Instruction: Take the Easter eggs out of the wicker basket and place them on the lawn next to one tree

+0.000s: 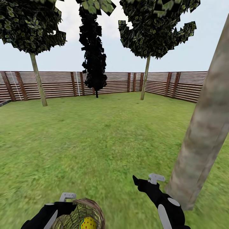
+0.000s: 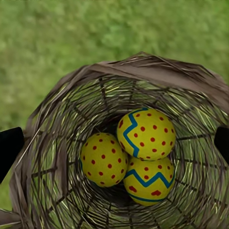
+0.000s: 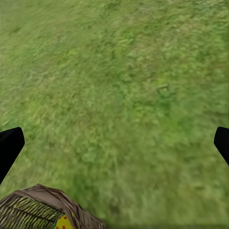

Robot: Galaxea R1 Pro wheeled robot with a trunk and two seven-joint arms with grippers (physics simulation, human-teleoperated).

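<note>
Grass (image 1: 95, 136) runs back to a slatted fence (image 1: 63, 83) with trees along it, and a thick trunk (image 1: 203, 133) leans up the right edge of the head view. At the bottom left of that frame sits the basket (image 1: 83, 214), one dotted egg (image 1: 88, 223) showing inside. The left gripper (image 2: 114, 143) hangs right above it, fingertips spread wide at either edge of the wrist view, holding nothing; all three eggs (image 2: 131, 160) lie clustered on the basket floor between them. The right gripper (image 3: 114, 143) is just as wide open and empty over bare lawn, with the basket rim at the lower left corner of its view.
</note>
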